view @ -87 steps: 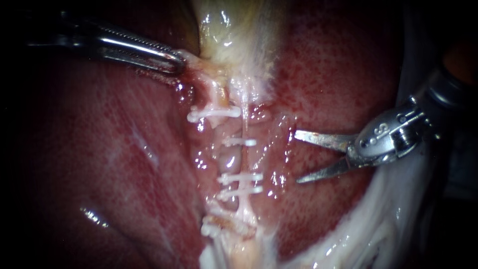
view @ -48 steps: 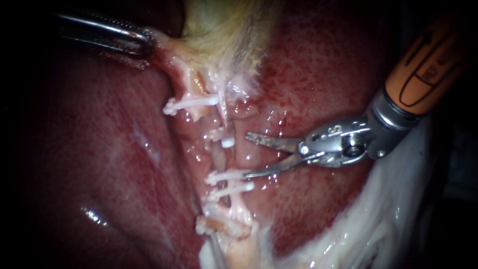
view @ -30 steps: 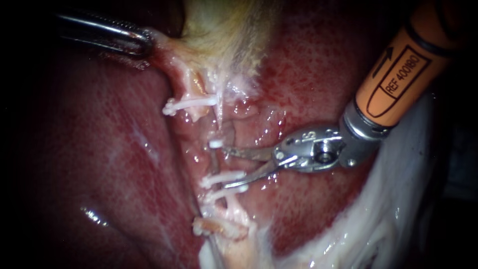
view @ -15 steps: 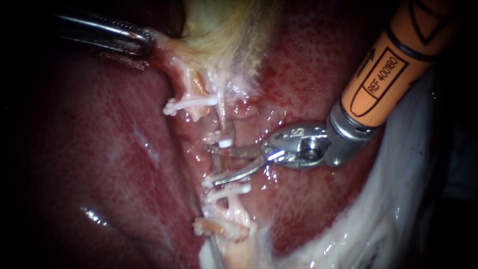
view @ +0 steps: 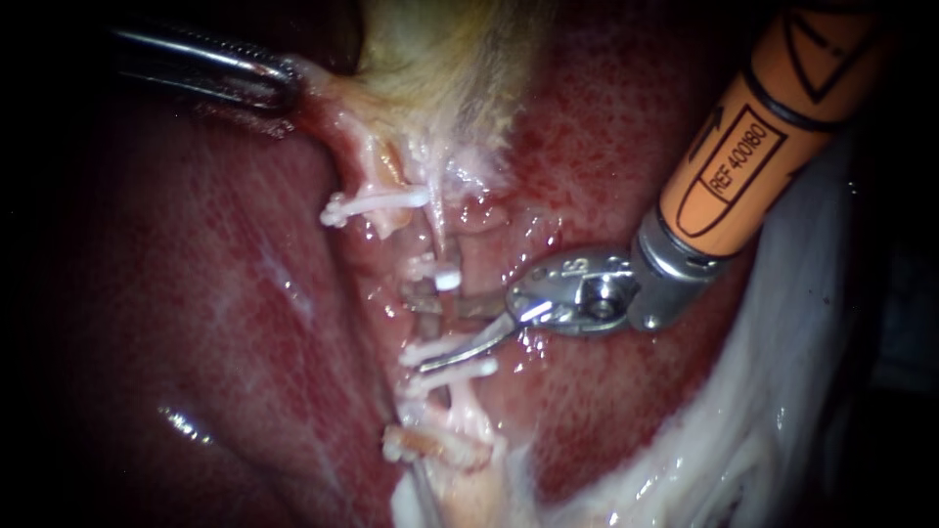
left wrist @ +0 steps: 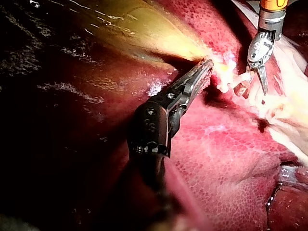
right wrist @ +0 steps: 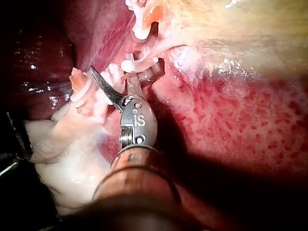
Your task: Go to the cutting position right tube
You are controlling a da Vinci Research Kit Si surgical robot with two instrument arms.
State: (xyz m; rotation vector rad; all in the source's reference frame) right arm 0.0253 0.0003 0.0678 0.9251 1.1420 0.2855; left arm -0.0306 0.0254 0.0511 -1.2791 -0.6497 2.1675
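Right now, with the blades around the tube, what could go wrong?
1. My right instrument has open blades astride the tube, with clips close on both sides; closing may strike a clip.
2. My left instrument holds the gallbladder taut, so a cut tube may spring away.

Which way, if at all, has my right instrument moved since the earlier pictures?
Yes. The right instrument has advanced leftward across the liver to the tube; its open jaws now straddle it between the upper clip and lower clips.
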